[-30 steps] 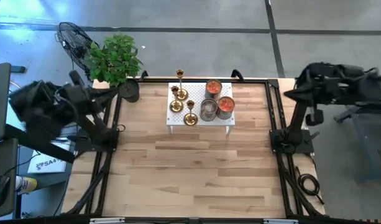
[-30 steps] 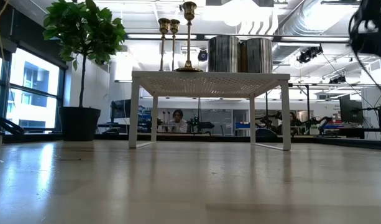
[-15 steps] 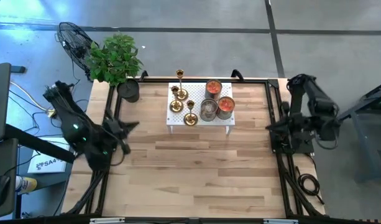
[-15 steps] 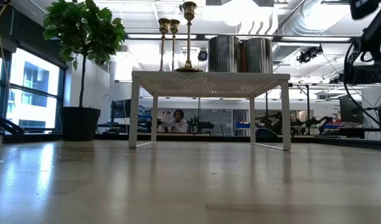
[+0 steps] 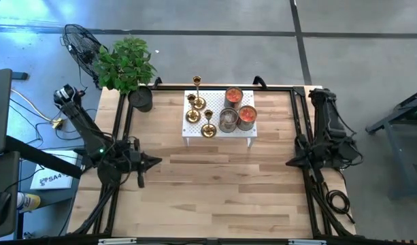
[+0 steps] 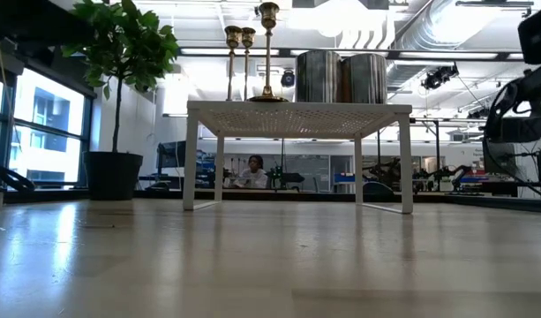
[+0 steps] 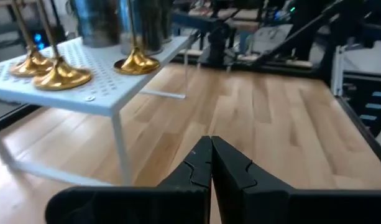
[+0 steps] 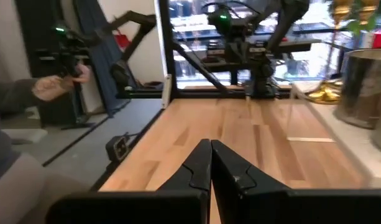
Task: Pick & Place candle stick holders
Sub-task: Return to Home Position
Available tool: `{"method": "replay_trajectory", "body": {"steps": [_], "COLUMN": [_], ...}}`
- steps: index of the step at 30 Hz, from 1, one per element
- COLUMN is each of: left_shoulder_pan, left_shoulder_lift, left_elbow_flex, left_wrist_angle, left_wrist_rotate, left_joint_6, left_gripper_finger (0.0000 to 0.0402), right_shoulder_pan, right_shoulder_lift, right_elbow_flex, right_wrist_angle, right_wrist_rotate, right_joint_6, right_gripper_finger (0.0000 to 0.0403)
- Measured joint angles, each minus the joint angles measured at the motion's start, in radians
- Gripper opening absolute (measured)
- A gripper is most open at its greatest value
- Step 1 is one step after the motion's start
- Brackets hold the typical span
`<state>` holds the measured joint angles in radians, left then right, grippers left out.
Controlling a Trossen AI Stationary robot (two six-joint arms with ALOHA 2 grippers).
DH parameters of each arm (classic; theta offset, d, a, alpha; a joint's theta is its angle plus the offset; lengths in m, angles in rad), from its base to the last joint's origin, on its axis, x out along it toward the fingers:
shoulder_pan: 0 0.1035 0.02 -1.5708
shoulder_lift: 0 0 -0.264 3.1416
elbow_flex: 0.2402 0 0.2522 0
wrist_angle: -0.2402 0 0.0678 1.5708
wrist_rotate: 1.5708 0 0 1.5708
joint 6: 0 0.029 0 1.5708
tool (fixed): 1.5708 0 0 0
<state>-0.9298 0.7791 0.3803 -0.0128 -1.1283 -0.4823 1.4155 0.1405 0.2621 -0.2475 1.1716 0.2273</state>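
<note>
Several candle stick holders (image 5: 193, 116) stand up on the white shelf (image 5: 232, 135).
The left claw (image 5: 156, 162) and right claw (image 5: 290, 163) are pinched together, empty, at the counter (image 5: 215, 190) sides; the holders lie nearer the left one.

The candle stick holders (image 7: 61, 74) are seen as polished gold-toned metal — glossy, with bright highlights. The shelf (image 7: 125, 78) is finished in matt white and perforated throughout. The table (image 5: 215, 190) is made of pale wood planks — smooth, faintly sheened. The cans (image 6: 339, 78) are rendered in dull grey metal.
</note>
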Motion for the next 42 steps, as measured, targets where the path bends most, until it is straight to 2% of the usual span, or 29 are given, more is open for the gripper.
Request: {"method": "replay_trajectory", "body": {"steps": [4,8,13,18,22,34,37,39,42], "left_shoulder_pan": [0.0,0.001,0.001,0.002,0.05,0.365,0.408,0.425,0.433], "left_shoulder_lift": [-0.002,-0.004,-0.004,-0.004,-0.004,-0.004,-0.004,-0.004,-0.004], "left_elbow_flex": [-0.105,-0.205,-0.303,-0.346,-0.356,-0.359,-0.359,-0.359,-0.36], "left_wrist_angle": [0.276,0.545,0.753,0.803,0.84,0.851,0.851,0.851,0.849], "left_wrist_rotate": [0.055,0.121,0.148,0.174,0.305,0.709,0.776,0.804,0.826], "left_joint_6": [0.184,0.336,0.408,0.412,0.452,0.478,0.475,0.474,0.47], "left_gripper_finger": [0.0,0.0,0.0,0.0,0.0,0.0,0.0,0.0,0.0], "right_shoulder_pan": [-0.037,-0.101,-0.21,-0.346,-0.473,-0.861,-0.926,-0.961,-0.999], "right_shoulder_lift": [-0.054,-0.112,-0.129,-0.125,-0.124,-0.12,-0.12,-0.12,-0.112], "right_elbow_flex": [-0.097,-0.166,-0.196,-0.196,-0.196,-0.195,-0.201,-0.243,-0.252], "right_wrist_angle": [0.195,0.36,0.374,0.371,0.353,0.322,0.348,0.454,0.46], "right_wrist_rotate": [-0.047,-0.195,-0.319,-0.506,-0.642,-1.021,-1.077,-1.123,-1.172], "right_joint_6": [-0.133,-0.278,-0.285,-0.246,-0.228,-0.183,-0.183,-0.19,-0.202], "right_gripper_finger": [0.0,0.0,0.0,0.0,0.0,0.0,0.0,0.0,0.0]}}
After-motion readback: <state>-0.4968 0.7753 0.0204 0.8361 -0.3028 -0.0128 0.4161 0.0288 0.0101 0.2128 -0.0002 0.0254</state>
